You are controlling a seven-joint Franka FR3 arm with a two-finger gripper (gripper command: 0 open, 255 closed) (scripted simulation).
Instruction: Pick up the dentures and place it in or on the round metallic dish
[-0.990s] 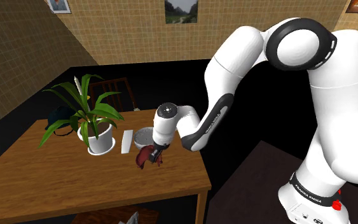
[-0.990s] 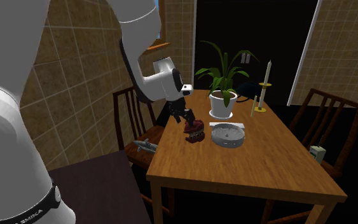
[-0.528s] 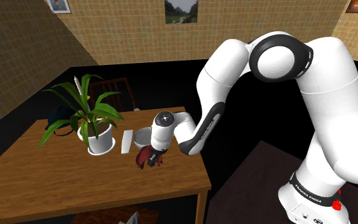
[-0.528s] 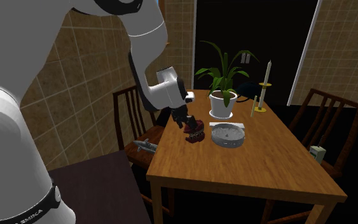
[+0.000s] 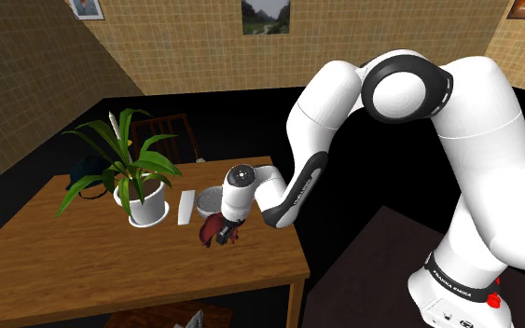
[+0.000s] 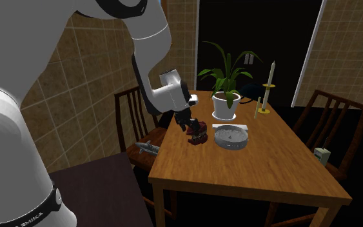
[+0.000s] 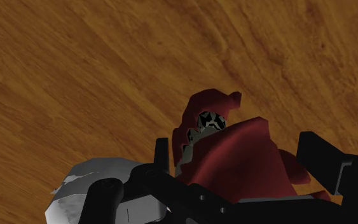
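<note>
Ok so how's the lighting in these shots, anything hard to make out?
Shoulder view: dim, the dark red dentures look murky against the table. Second exterior view: table brighter, black area behind the plant. Wrist view: even light, wood grain plain.

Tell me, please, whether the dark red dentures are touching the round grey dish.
Apart. The second exterior view shows a strip of bare wooden table between the dark red dentures and the round grey dish.
</note>
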